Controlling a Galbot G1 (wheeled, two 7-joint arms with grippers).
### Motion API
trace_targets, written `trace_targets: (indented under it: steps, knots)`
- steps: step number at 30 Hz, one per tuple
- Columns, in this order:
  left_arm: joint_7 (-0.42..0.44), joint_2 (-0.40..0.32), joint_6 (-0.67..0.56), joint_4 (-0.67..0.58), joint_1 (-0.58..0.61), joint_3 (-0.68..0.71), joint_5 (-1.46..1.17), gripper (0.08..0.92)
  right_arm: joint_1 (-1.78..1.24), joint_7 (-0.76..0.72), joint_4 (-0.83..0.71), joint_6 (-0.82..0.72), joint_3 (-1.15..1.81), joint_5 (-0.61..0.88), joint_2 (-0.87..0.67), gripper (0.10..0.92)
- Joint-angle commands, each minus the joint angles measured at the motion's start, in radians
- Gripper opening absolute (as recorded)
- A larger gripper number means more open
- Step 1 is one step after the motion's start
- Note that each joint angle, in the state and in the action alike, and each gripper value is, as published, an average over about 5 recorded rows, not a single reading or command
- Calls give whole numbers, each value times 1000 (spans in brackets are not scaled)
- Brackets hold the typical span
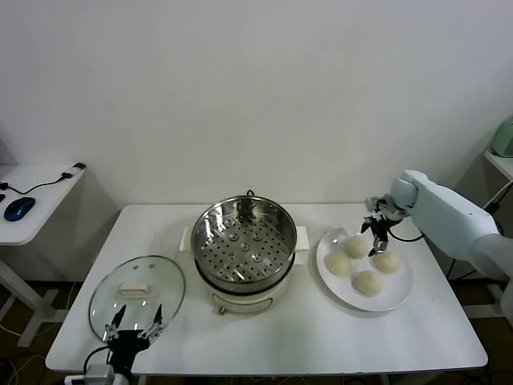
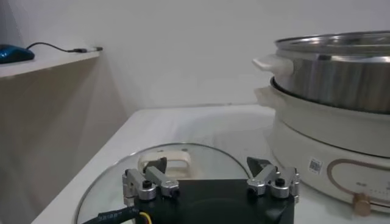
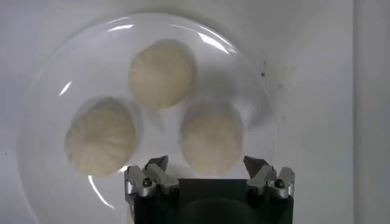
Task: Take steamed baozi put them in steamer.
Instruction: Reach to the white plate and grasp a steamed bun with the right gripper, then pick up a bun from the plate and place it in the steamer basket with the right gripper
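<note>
The shiny steamer (image 1: 244, 245) stands in the middle of the white table on its cream base, its perforated floor bare; the left wrist view shows its steel wall (image 2: 341, 76) from the side. Several cream-white baozi (image 1: 368, 282) lie on a white plate (image 1: 399, 295) at the right. My right gripper (image 1: 376, 237) hovers open just above the plate's far side. In the right wrist view three baozi show, and the nearest one (image 3: 212, 135) lies just ahead of the open right gripper (image 3: 206, 163). My left gripper (image 1: 136, 321) rests open at the front left, over the lid.
A round glass lid (image 1: 136, 295) with a white handle (image 2: 166, 163) lies flat at the table's front left, under my left gripper (image 2: 207, 169). A side desk with a blue mouse (image 1: 18, 208) and a cable stands beyond the table's left edge.
</note>
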Motion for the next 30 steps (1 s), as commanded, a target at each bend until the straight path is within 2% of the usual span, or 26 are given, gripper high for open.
trace_targets:
  steps: [1,6,12,20,26,30]
  knots:
    - [0,1,-1,3,0,0,1,823,-28,14,-114,19,74,-76,87,823]
    - [0,0,-3,1,4,2,3,823,-32,8,-114,14,77,-76,91,817]
    - [0,-1,-5,-1,10,6,10,823,-27,-8,-106,8,57,-78,86,742]
    - [-1,-4,-4,-1,17,11,23,823,-21,-12,-93,0,53,-70,79,703]
    - [-3,-6,-1,-5,18,11,26,823,57,-28,1,-18,-47,14,28,659]
    - [-4,-7,4,-8,17,11,26,823,197,-40,134,-26,-187,136,-21,642]
